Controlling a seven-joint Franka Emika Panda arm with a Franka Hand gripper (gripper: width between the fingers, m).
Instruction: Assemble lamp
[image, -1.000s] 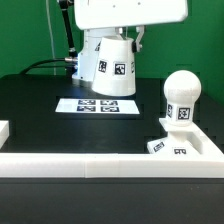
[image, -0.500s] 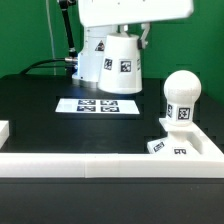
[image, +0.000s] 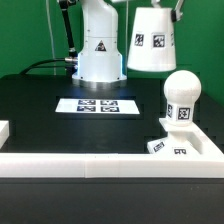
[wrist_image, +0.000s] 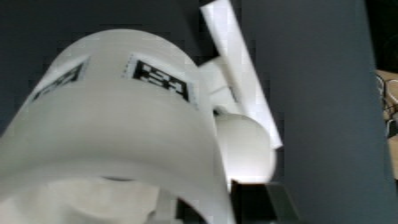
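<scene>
Fingers (image: 170, 8) gripping the lamp shade (image: 151, 42) aloft, above the bulb (image: 182, 98) seated on the base (image: 180, 146), marker board (image: 98, 105) apart

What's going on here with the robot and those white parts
The robot arm is putting a lamp together. Its claw holds the white cone shade up in the air, above and a little to the exterior view's left of the ball-shaped bulb. The bulb already stands on the flat base. The shade isn't on the bulb yet.
</scene>
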